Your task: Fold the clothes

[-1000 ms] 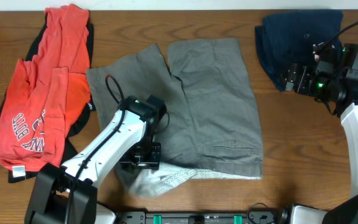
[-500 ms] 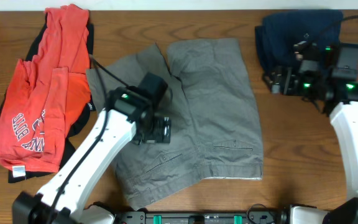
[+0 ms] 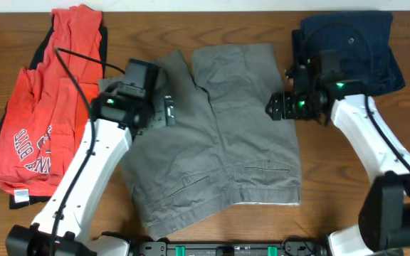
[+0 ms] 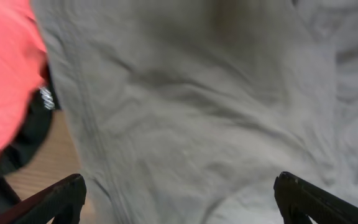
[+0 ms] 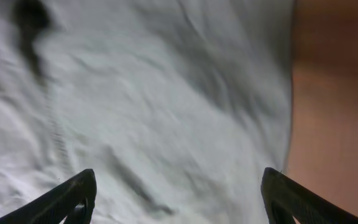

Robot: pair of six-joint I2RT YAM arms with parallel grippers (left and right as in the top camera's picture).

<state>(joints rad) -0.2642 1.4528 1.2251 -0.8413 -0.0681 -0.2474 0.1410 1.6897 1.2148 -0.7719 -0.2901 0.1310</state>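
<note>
A pair of grey shorts (image 3: 219, 142) lies spread flat in the middle of the table. My left gripper (image 3: 168, 112) hovers over the shorts' upper left leg, open and empty; its wrist view shows grey cloth (image 4: 191, 118) between the spread fingers (image 4: 179, 199). My right gripper (image 3: 275, 107) is over the shorts' right edge, open and empty; its wrist view shows grey cloth (image 5: 148, 93) and bare wood to the right, between the fingers (image 5: 179, 196). A red T-shirt (image 3: 48, 121) lies at the left on a black garment. A folded navy garment (image 3: 347, 43) is at the back right.
The wooden table (image 3: 361, 185) shows at the right and front. The black garment (image 3: 91, 139) peeks from under the red shirt, close to the shorts' left edge. Red cloth (image 4: 5, 74) fills the left wrist view's left side.
My left gripper let go of the shorts' lower left hem, which now lies flat, and moved up to the upper left leg. My right gripper moved left from the navy garment to the shorts' right edge.
</note>
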